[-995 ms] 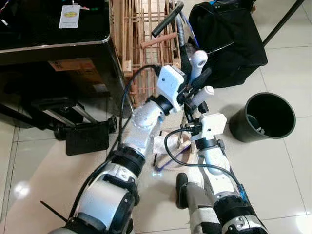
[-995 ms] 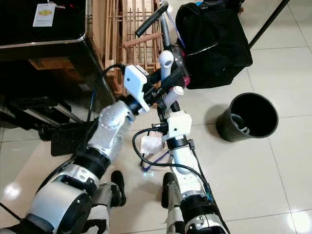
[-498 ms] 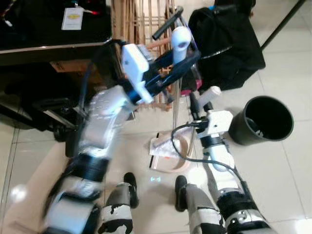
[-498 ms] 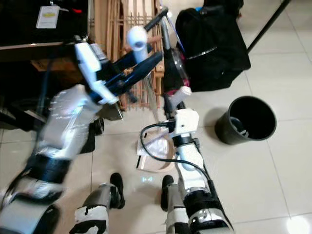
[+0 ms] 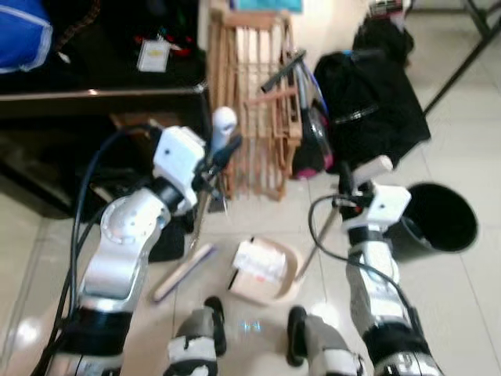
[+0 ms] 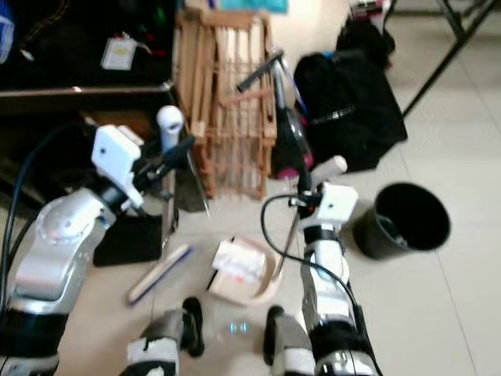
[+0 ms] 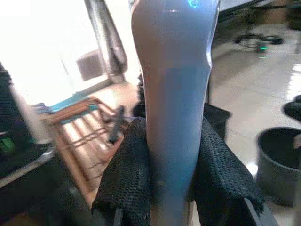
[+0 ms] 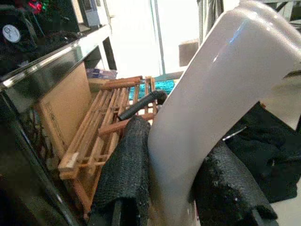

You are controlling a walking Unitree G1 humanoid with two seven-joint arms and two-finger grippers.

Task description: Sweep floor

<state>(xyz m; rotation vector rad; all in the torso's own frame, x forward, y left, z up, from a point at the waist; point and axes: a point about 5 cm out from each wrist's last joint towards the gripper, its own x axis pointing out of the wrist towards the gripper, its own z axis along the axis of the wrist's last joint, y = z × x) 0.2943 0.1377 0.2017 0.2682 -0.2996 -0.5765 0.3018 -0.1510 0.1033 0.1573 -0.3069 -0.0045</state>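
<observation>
Your left gripper [image 5: 221,154] clamps the white broom handle [image 5: 223,125] | right gripper [image 5: 352,182] grips the white dustpan handle [image 5: 374,165] | beige dustpan [image 5: 264,272] rests on the floor in front of your feet.

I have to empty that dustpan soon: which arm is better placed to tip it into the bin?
Right. The right gripper is shut on the cream dustpan's white handle, and the round black bin stands right beside that arm; the left gripper holds the broom handle.

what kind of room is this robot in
Probably a lived-in room of a home, maybe a storage corner: glossy pale tiled floor, a folded wooden rack leaning by a dark cabinet, a black bag and a dark bin.
</observation>
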